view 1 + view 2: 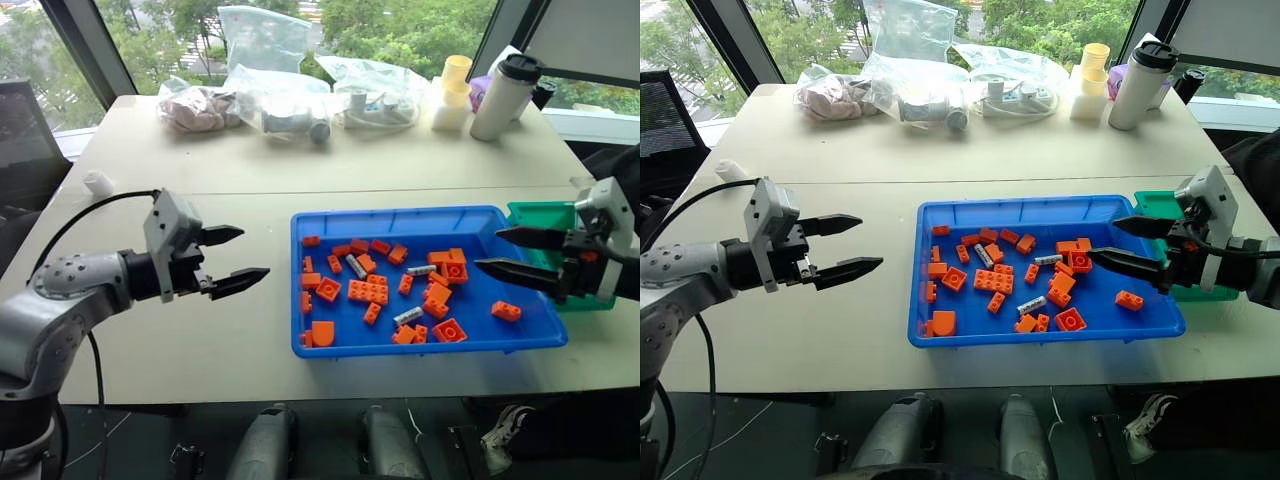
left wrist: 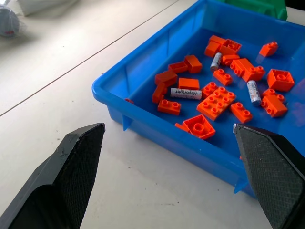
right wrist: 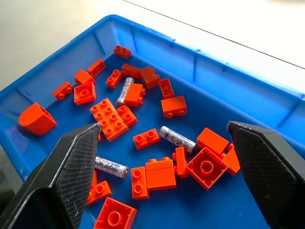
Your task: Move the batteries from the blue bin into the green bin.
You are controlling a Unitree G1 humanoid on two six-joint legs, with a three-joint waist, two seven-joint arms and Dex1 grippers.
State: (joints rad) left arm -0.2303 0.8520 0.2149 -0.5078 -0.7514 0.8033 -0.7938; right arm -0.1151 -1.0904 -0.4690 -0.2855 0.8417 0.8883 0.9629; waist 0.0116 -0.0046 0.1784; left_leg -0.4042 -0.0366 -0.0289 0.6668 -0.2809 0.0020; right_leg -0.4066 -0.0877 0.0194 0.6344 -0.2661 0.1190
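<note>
The blue bin [image 1: 470, 228] lies on the table right of centre and holds many orange bricks [image 1: 367, 291]. Three silver batteries lie flat among them: one [image 1: 355, 266] toward the left, one [image 1: 421, 270] in the middle, one [image 1: 408, 316] nearer the front. In the right wrist view the same batteries [image 3: 177, 139] lie loose under the fingers. The green bin [image 1: 545, 213] stands against the blue bin's far right corner. My right gripper [image 1: 487, 249] is open above the blue bin's right part, holding nothing. My left gripper [image 1: 255, 252] is open above bare table, left of the blue bin.
Clear plastic bags [image 1: 285, 100], stacked yellow cups [image 1: 453, 90] and a white tumbler with a black lid [image 1: 505, 95] line the back of the table. A small white object [image 1: 98, 182] sits near the left edge. A seam [image 1: 250, 195] runs across the tabletop behind the bins.
</note>
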